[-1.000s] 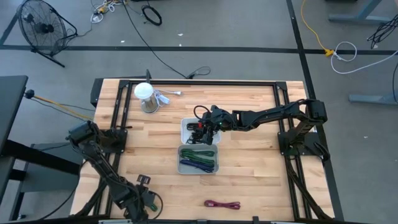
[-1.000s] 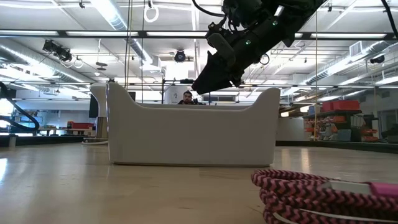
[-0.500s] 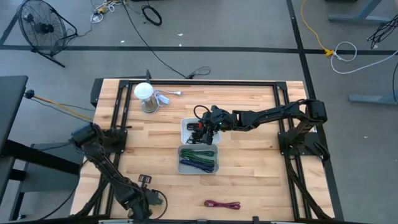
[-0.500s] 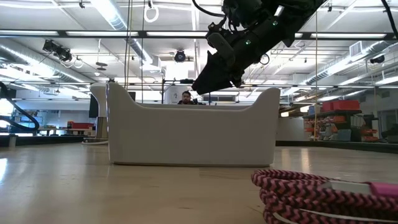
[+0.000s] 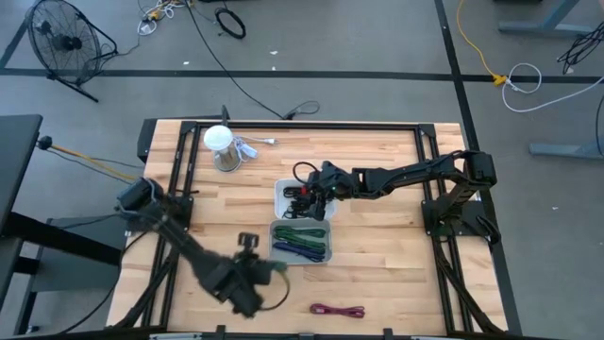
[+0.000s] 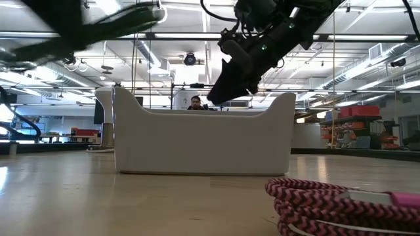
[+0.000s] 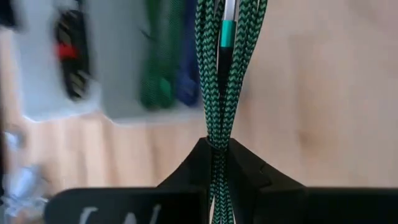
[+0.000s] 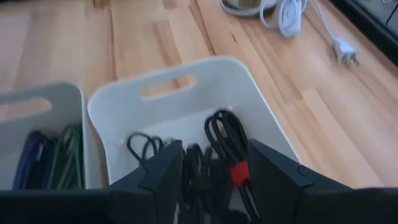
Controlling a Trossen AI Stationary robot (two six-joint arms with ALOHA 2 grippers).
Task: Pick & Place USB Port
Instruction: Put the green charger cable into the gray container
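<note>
Green braided cable [image 7: 219,93] is now up off the wood: our left gripper [image 7: 217,152] has clamped shut on it and swung in beside the tray of green and blue cables [image 5: 324,253]. Delivery looks close. Just beyond that tray, our right gripper [image 8: 214,163] hangs open over the tray of black cables [image 8: 261,121].

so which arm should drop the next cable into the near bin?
Left. Its pincer is shut on the green braided cable, close beside the bin holding green and blue cables. The right pincer sits open over the other bin, holding nothing.
</note>
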